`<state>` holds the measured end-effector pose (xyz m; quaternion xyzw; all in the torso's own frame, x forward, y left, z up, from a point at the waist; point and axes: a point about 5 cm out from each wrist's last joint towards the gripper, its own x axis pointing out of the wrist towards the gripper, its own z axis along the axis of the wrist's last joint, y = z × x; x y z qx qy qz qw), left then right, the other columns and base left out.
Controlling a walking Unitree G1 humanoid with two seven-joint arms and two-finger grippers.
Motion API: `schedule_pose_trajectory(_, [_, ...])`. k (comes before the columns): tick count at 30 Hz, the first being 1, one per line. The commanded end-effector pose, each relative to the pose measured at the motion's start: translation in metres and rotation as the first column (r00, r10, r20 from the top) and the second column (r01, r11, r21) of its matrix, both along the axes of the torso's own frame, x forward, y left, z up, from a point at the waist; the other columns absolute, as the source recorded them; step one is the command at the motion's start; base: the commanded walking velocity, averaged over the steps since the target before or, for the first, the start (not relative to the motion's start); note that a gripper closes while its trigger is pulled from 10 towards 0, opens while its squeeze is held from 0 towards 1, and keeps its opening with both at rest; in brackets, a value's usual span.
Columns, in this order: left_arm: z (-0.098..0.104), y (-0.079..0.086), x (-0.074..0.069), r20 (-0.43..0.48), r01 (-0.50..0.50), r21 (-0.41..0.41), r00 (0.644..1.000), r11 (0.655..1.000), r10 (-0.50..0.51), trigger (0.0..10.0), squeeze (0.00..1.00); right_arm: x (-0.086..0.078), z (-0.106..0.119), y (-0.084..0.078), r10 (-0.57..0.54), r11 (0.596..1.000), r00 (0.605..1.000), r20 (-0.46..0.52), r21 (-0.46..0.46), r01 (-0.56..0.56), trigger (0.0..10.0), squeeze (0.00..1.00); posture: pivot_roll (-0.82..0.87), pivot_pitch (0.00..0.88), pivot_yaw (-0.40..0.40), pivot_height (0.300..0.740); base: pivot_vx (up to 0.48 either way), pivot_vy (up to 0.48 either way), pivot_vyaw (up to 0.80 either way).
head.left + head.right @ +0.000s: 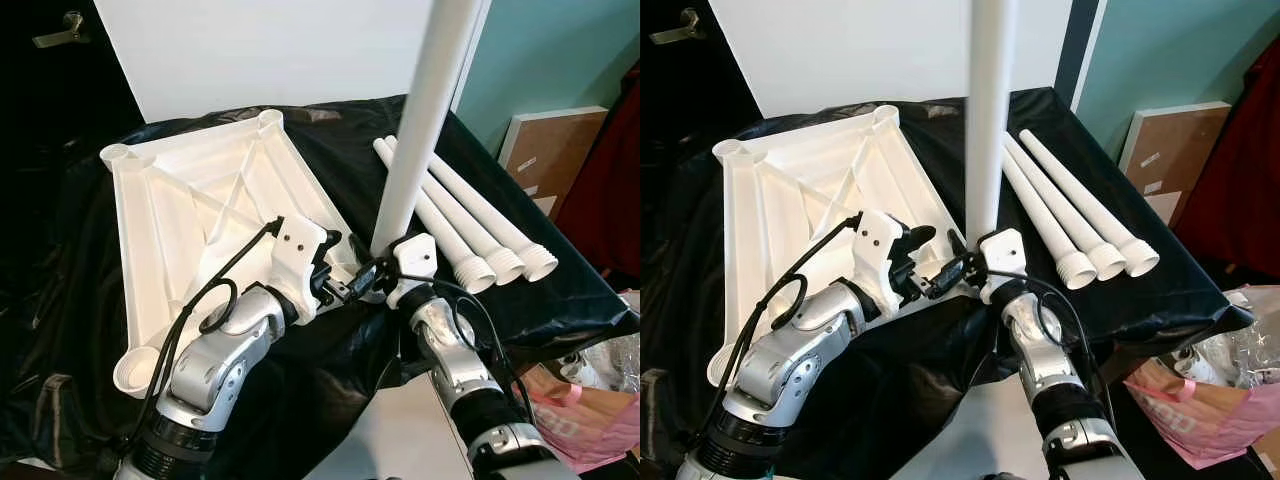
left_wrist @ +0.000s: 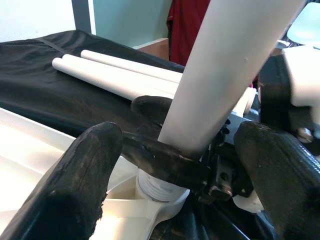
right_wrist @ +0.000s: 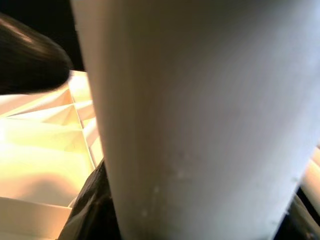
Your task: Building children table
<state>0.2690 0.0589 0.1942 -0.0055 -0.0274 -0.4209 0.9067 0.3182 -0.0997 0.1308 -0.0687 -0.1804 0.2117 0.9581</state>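
1. Children's table top [image 1: 200,210], white plastic, one piece. It lies upside down on a black cloth [image 1: 90,330], ribbed underside up, so the corner sockets face me and can take legs. Empty sockets show at its 12 o'clock, 10 o'clock and 7 o'clock corners.

2. Upright table leg [image 1: 420,120], white tube. It stands vertical at the 4 o'clock corner of the inverted top, threaded end down at the corner socket [image 2: 160,192]. In the left wrist view the threads sit at the socket mouth; I judge it partly seated, not yet screwed home.

3. Right gripper [image 2: 172,160]. Its black fingers are clamped around the upright leg just above the threads. I hold low so the tube stays plumb and can be turned into the socket.

4. Left gripper [image 2: 175,175]. Its fingers [image 2: 85,175] stand apart, either side of the same leg base, not touching the tube. I keep it close at the 9 o'clock side of the leg, probably to steady the tube or take over the twist.

5. Spare table legs [image 1: 470,215], three, white. They lie side by side on the cloth at 3 o'clock of the top, threaded ends toward me, parked within the right arm's reach for the remaining corners.

6. Pink bag [image 1: 575,415], at 5 o'clock, off the cloth.
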Motion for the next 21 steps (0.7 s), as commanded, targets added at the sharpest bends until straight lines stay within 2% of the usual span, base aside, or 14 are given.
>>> schedule_pose_trajectory(1, [0.002,-0.002,-0.003,0.001,0.039,-0.005,0.999,0.999,-0.039,10.0,0.0,-0.003,-0.012,-0.005,-0.02,0.999,0.999,-0.045,-0.039,0.018,10.0,0.0,0.01,0.083,0.003,0.74,0.0,0.0,0.0])
schedule_pose_trajectory(4, [0.003,-0.001,-0.002,0.007,0.031,-0.005,0.999,0.999,-0.031,10.0,0.0,-0.001,0.007,-0.009,-0.059,0.998,0.997,0.054,-0.025,0.06,10.0,0.0,0.01,0.077,-0.004,0.74,0.0,0.0,0.0])
schedule_pose_trajectory(5, [0.003,-0.001,-0.002,0.007,0.031,-0.005,0.999,0.999,-0.031,10.0,0.0,-0.001,0.007,-0.009,-0.059,0.998,0.997,0.054,-0.025,0.06,10.0,0.0,0.01,0.077,-0.004,0.74,0.0,0.0,0.0])
schedule_pose_trajectory(7, [0.007,0.004,0.003,0.023,0.01,-0.013,1.0,1.0,-0.01,10.0,0.0,0.004,0.035,-0.014,-0.083,0.996,0.989,0.124,0.038,0.079,10.0,0.0,0.01,0.069,-0.009,0.74,0.0,0.0,0.0])
schedule_pose_trajectory(9, [0.008,0.006,0.005,0.026,0.003,-0.016,1.0,1.0,-0.003,10.0,0.0,0.005,0.041,-0.015,-0.087,0.995,0.988,0.126,0.061,0.08,10.0,0.0,0.01,0.068,-0.01,0.74,0.0,0.0,0.0])
schedule_pose_trajectory(11, [0.013,0.01,0.008,0.04,-0.001,-0.039,0.999,0.999,0.002,10.0,0.0,0.011,0.048,-0.019,-0.086,0.99,0.994,0.071,0.117,0.077,10.0,0.0,0.0,0.06,-0.014,0.74,0.0,0.0,0.0])
schedule_pose_trajectory(14, [0.015,0.012,0.009,0.039,0.001,-0.053,0.999,0.999,0.001,10.0,0.0,0.013,0.048,-0.02,-0.076,0.989,0.996,0.042,0.134,0.069,10.0,0.0,0.0,0.06,-0.014,0.74,0.0,0.0,0.0])
schedule_pose_trajectory(15, [0.02,0.014,0.01,0.045,0.027,-0.085,0.999,0.996,-0.024,10.0,1.0,0.018,0.05,-0.025,-0.03,0.986,0.999,-0.037,0.164,0.036,10.0,0.0,0.0,0.053,-0.017,0.74,0.0,0.0,0.0])
schedule_pose_trajectory(18, [0.025,0.016,0.011,0.076,0.054,-0.078,0.996,0.995,-0.048,10.0,1.0,0.023,0.05,-0.029,-0.016,0.993,0.996,-0.09,0.114,0.026,10.0,0.0,0.0,0.05,-0.019,0.74,0.0,0.0,0.0])
schedule_pose_trajectory(20, [0.033,0.013,0.011,0.108,0.114,-0.071,0.989,0.991,-0.106,10.0,1.0,0.03,0.048,-0.039,0.02,1.0,0.983,-0.182,0.02,-0.016,10.0,0.0,-0.01,0.044,-0.024,0.74,0.0,0.0,0.0])
schedule_pose_trajectory(21, [0.033,0.013,0.011,0.108,0.114,-0.071,0.989,0.991,-0.106,10.0,1.0,0.03,0.048,-0.039,0.02,1.0,0.983,-0.182,0.02,-0.016,10.0,0.0,-0.01,0.044,-0.024,0.74,0.0,0.0,0.0])
